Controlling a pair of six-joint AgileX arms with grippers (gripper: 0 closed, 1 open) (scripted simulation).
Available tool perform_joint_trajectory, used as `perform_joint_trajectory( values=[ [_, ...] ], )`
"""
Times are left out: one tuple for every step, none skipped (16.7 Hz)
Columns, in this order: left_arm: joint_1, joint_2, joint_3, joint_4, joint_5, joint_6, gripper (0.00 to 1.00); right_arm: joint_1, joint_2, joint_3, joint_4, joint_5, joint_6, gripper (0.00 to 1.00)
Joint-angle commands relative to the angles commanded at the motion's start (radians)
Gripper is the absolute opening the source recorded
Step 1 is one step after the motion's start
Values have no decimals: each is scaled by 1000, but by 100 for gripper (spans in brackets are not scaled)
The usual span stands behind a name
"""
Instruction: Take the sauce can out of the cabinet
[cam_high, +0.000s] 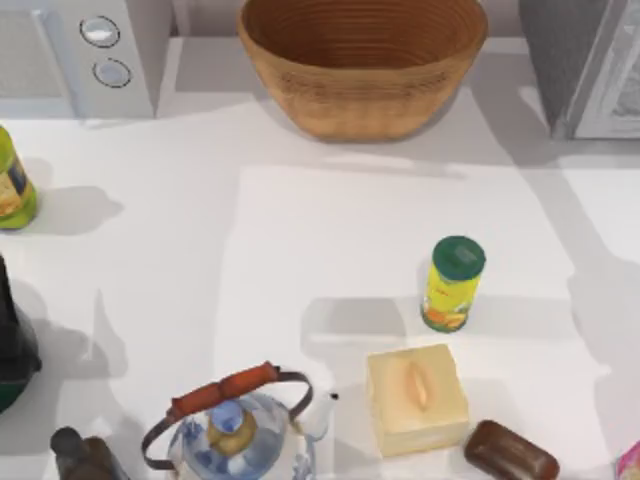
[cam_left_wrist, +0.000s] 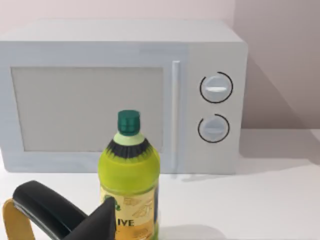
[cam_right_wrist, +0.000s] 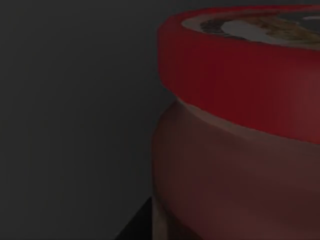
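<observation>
Sauce can (cam_right_wrist: 240, 125) sits close in right wrist view, inside dim cabinet (cam_high: 585, 65) at table's far right. Right pincer state: can't tell. Risk, imo: misjudged grab tips it deeper.

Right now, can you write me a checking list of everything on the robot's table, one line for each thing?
Surface: white table, with shadows on it.
Job's things: sauce can, red rim, seen very close in the right wrist view against dark walls; cabinet at the far right corner.
Clutter: basket, yellow canister, butter block, kettle, brown bar, oil bottle.
Pincers: left pincer, dark fingers beside the oil bottle; right pincer, nothing seen.
Cables: nothing seen.
Surroundings: white microwave with two knobs, pale wall behind.
</observation>
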Motion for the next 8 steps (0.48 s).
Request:
perform_joint_trajectory(
  values=[
    [0,0,0,0,0,0,100,0,0,0,0,0,0,2],
    [0,0,0,0,0,0,100,0,0,0,0,0,0,0],
    [0,0,0,0,0,0,100,0,0,0,0,0,0,0],
    [0,0,0,0,0,0,100,0,0,0,0,0,0,0],
    [0,0,0,0,0,0,100,0,0,0,0,0,0,0],
    [0,0,0,0,0,0,100,0,0,0,0,0,0,0],
    [0,0,0,0,0,0,100,0,0,0,0,0,0,0],
    [0,0,0,0,0,0,100,0,0,0,0,0,0,0]
  ],
)
